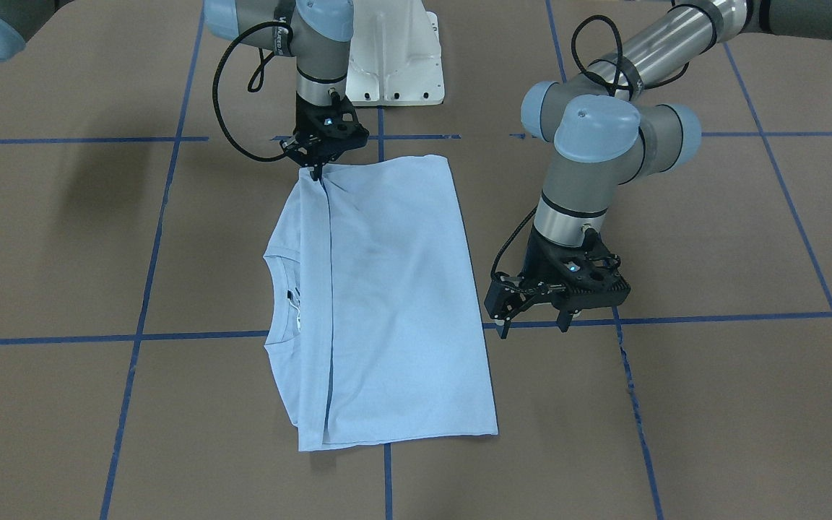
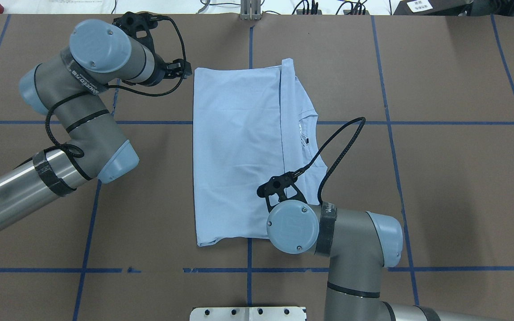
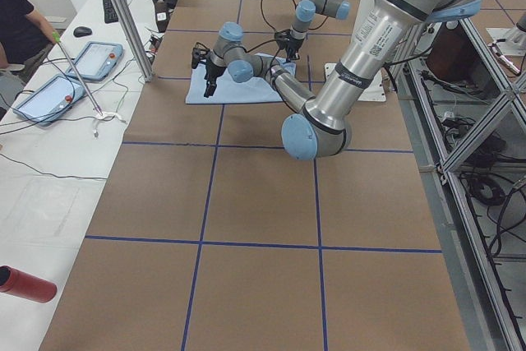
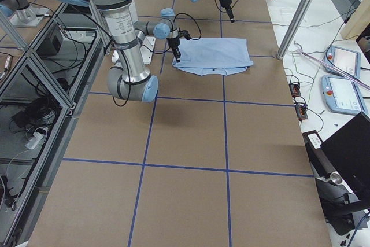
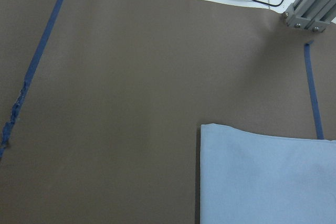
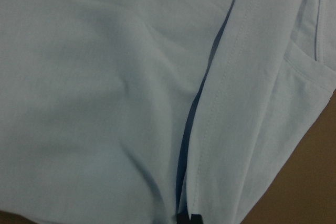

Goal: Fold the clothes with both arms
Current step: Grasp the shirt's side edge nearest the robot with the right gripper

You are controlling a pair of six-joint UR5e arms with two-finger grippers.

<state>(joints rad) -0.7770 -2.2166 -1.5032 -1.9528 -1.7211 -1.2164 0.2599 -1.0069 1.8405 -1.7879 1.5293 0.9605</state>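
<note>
Pinching T-shirt (image 1: 401, 289) edge, right end effector (image 1: 317, 172); left end effector (image 1: 534, 328) spread wide.

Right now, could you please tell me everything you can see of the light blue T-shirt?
The light blue T-shirt lies flat on the brown table, soft knit, folded over itself so its stitched hem runs beside the round neck, where a small dark label shows. No print is visible. The right gripper is shut on the hem's corner nearest the robot; the open left gripper hangs beside the far corner, apart from it.
</note>
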